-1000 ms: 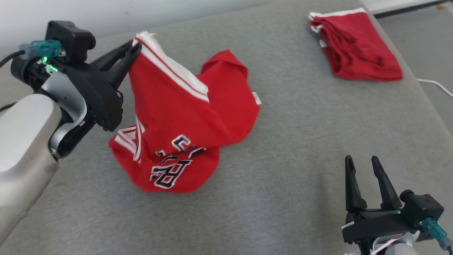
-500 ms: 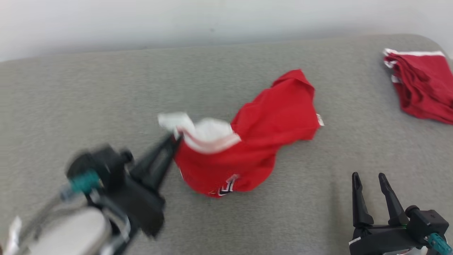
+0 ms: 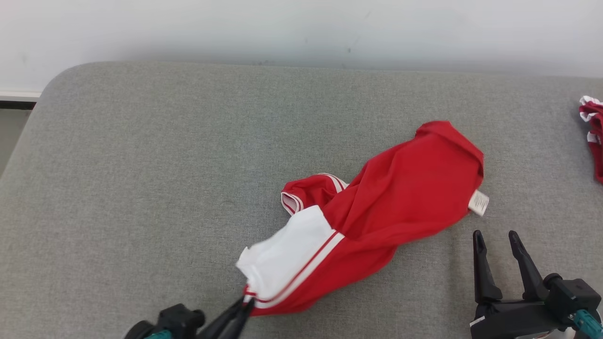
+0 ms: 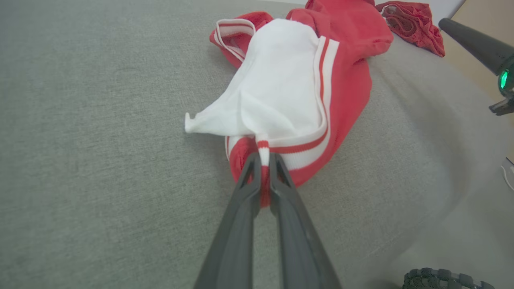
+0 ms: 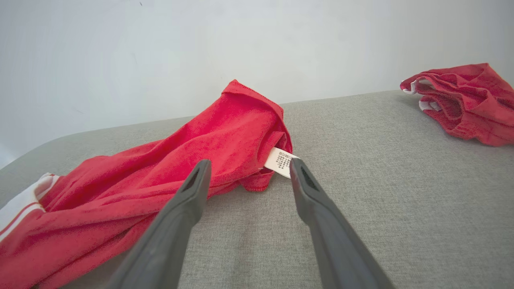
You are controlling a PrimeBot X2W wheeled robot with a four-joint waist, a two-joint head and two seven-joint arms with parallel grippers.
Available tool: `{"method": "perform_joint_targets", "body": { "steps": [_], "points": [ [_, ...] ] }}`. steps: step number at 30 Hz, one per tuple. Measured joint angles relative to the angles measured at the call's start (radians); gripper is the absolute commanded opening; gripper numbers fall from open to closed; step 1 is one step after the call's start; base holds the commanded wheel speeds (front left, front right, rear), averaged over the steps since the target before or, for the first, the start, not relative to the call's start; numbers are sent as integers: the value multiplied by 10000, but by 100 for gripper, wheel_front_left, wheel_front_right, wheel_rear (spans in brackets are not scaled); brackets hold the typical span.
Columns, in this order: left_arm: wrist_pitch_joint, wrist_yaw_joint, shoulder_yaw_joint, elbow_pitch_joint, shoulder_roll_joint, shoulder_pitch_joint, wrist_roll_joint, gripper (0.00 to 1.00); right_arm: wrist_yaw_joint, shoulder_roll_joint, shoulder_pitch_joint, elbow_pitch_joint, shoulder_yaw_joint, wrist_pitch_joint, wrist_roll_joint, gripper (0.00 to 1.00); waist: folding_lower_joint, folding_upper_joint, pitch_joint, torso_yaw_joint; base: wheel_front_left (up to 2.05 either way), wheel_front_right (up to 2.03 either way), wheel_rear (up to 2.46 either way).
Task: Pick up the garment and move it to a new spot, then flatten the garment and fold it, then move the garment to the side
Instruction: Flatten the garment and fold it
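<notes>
Garment down, tight in left claw

The left gripper was clamped on a striped red-and-white hem of the garment, which lay crumpled on the grey padded surface, white panel uppermost. Beyond it lay a second red garment, with a dark finger of the other arm at the upper right.
</notes>
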Motion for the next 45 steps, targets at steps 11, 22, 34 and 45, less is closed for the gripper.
{"method": "perform_joint_targets", "body": {
  "steps": [11,22,34,45],
  "points": [
    [-25,-899,2259,1365,-360,1084,1034,0,0,92,-11,199,65,0,67,100,1,1,-26,-350,0,0,0],
    [-27,-972,6174,42,-1990,2261,2669,100,0,63,133,314,2,0,82,100,0,1,-476,-471,0,0,0],
    [-27,-1225,9643,-593,-3430,3795,4679,100,0,38,627,328,236,-2,144,100,0,1,-1345,-806,0,0,0],
    [-27,-2050,9875,119,-3411,3139,5367,100,0,-56,783,211,284,0,173,100,0,1,-1507,-1397,0,0,0]
  ]
}}
